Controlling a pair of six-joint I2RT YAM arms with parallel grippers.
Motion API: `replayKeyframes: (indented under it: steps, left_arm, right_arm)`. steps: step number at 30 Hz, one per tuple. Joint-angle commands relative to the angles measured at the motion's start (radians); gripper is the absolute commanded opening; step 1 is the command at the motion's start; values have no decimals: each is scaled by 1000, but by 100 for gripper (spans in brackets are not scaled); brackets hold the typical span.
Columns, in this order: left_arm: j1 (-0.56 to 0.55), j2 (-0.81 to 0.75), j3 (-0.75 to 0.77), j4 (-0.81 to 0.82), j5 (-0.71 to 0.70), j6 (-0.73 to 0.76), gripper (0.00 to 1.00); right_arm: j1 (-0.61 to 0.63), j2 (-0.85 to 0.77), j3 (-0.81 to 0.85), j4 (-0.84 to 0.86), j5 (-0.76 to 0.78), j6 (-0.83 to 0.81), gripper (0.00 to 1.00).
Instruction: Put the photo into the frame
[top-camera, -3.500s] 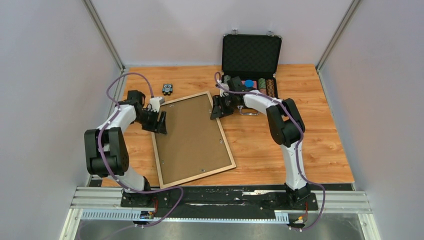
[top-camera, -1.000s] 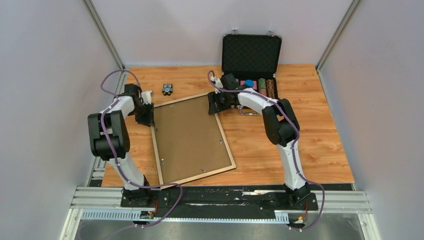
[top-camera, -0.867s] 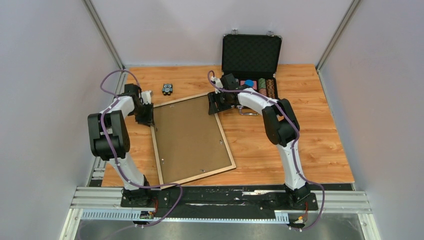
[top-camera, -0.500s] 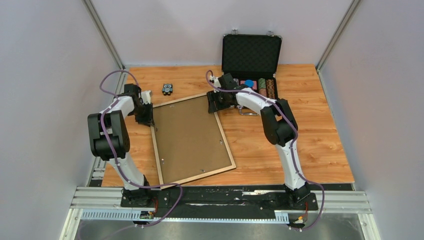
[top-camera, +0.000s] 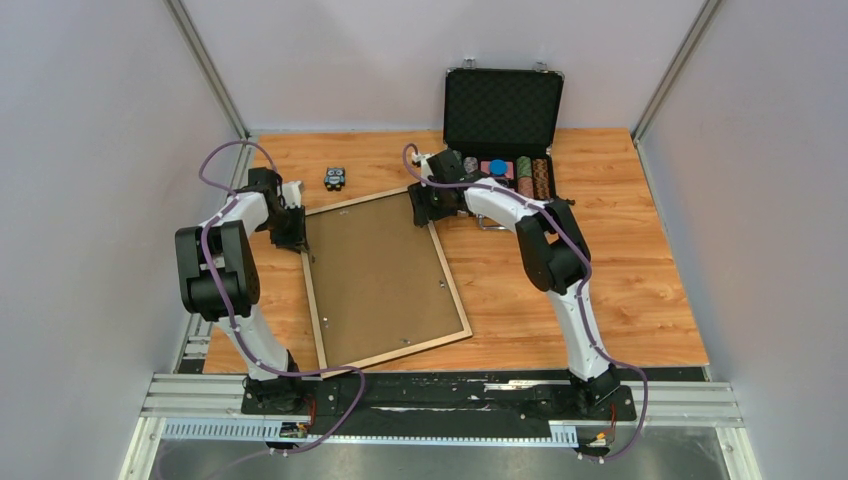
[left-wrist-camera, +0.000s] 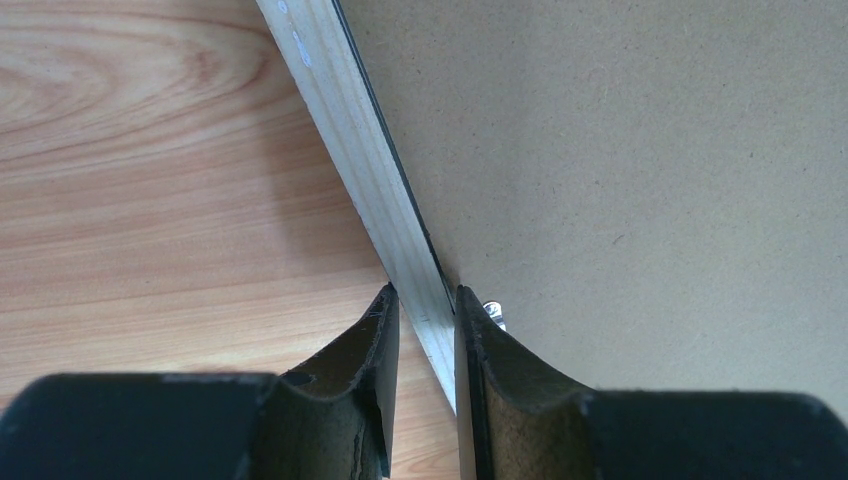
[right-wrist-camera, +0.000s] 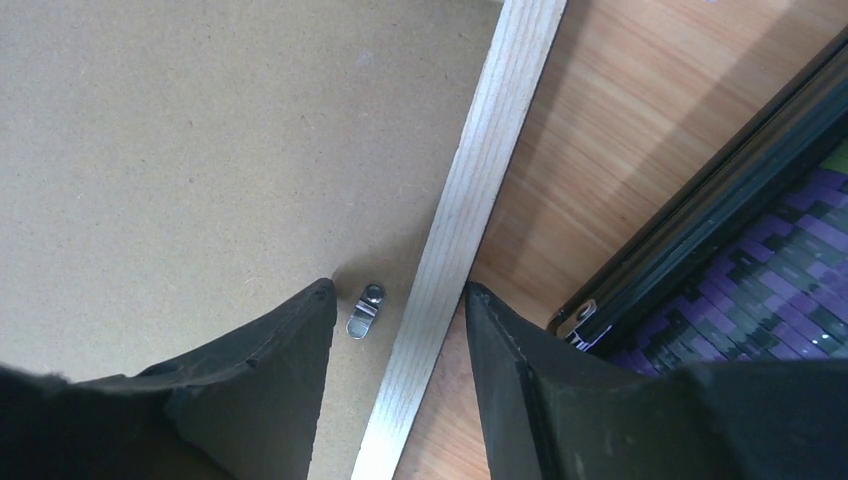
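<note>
Brown hardboard backing panel (top-camera: 380, 275) hides whatever sits inside the light wooden picture frame (top-camera: 455, 290). Small dark gadget (top-camera: 335, 179), too tiny to identify. Black case (right-wrist-camera: 710, 205) cut off in the right wrist view.

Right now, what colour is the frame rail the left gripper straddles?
The frame is pale natural wood; best in the left wrist view.

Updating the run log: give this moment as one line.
left hand: shut on frame rail | right hand: open, straddling opposite rail | photo: not visible
</note>
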Motion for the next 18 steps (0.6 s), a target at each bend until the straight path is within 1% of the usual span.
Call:
replayKeyframes:
  steps: [1, 10, 13, 18]
  left_arm:
    - [5, 0, 3, 37, 20, 18, 28]
    - [5, 4, 4, 36, 18, 19, 28]
    - [4, 2, 6, 35, 17, 19, 28]
    - [4, 4, 5, 35, 10, 21, 28]
  right_arm:
    - [9, 1, -35, 1, 27, -40, 53]
    - [7, -37, -80, 2, 46, -85, 51]
    - [6, -49, -92, 2, 48, -128, 50]
    - [-7, -68, -107, 1, 29, -156, 48]
